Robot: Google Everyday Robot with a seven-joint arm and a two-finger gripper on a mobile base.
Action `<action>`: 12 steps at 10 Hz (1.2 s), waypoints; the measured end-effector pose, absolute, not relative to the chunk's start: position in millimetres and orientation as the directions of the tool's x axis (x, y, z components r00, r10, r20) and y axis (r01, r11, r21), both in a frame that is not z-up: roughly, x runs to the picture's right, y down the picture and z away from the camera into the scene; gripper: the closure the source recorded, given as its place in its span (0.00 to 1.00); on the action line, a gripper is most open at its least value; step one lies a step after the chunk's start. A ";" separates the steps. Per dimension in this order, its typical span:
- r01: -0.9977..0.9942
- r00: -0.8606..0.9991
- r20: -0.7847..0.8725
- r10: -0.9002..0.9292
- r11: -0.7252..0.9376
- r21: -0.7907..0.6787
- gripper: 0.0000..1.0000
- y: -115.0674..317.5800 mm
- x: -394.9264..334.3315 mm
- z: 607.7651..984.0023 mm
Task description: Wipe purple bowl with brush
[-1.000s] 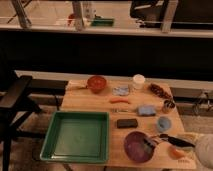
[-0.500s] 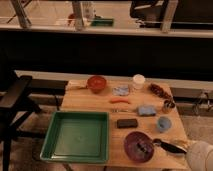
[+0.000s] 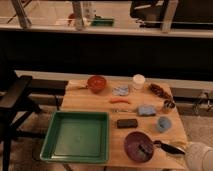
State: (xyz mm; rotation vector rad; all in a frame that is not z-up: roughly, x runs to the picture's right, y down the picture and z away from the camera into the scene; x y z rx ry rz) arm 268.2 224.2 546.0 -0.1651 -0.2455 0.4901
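**Purple bowl** [image 3: 132,141]: near the front edge of the table [image 3: 90,102], right of the green tray [image 3: 50,142], just in front of the black block [image 3: 127,123]. Plastic by its look. I judge it light, stiff and slick, apt to slide or tip under a hard push, so wiping pressure should go down, not sideways.

**Brush** [image 3: 146,148]: pale head inside the bowl, on its right half. Dark handle runs right, over the rim. Likely light, with a rigid handle and yielding bristles. Best hold: the handle's far end, away from the head.

**Gripper** [image 3: 175,148]: mine, by the table's front right corner, at the handle's outer end. Whether it is clamped on the handle or apart, I cannot tell.

**Farther off:** blue cup [image 3: 163,123] behind the gripper; blue cloth [image 3: 146,109]; orange stick [image 3: 119,100]; orange-red bowl [image 3: 97,83] at the back.
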 end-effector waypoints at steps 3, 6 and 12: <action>-0.437 0.859 0.183 0.478 0.871 -0.223 1.00 228.2 272.1 557.9; -0.424 0.867 0.184 0.464 0.879 -0.219 1.00 225.3 273.6 565.9; -0.374 0.889 0.204 0.409 0.907 -0.192 1.00 208.7 271.8 583.3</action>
